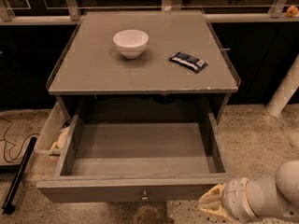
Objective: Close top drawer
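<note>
The top drawer (pixel 140 190) is a wide grey wooden drawer pulled far out of the grey cabinet (pixel 140 73). It is empty inside, and a small round metal knob (pixel 145 197) sits at the centre of its front. My gripper (pixel 211 204) is at the bottom right, just below and in front of the drawer front's right end, with its pale fingers pointing left. The white arm (pixel 271 195) runs off to the right.
A white bowl (pixel 131 42) and a dark blue packet (pixel 188 61) lie on the cabinet top. A white bin (pixel 52 132) hangs at the cabinet's left side. A black pole (pixel 17 176) and cable lie on the floor at left. A white post (pixel 284 90) stands at right.
</note>
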Available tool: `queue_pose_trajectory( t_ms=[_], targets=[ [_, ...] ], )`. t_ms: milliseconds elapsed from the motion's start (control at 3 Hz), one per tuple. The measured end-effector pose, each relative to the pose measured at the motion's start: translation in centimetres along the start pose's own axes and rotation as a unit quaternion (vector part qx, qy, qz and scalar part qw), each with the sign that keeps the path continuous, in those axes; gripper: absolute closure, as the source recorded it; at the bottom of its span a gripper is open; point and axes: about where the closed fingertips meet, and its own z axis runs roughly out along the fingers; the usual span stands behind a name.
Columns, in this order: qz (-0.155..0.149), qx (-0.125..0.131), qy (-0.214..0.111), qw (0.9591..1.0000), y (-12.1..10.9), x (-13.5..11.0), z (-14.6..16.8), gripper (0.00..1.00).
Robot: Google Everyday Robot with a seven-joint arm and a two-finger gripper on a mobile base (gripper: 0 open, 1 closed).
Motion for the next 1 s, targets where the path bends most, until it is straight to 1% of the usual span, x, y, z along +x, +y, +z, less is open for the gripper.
queue_pose_trajectory(
  t_ms=[333,667,1000],
  targets=[
    [0.000,0.000,0.000,1.0000,-0.01,-0.01,0.00,0.11],
    [-0.013,0.001,-0.006,0.9999,-0.93,-0.73,0.15,0.00],
    [-0.013,0.001,-0.006,0.9999,-0.81,-0.71,0.13,0.19]
  ],
)
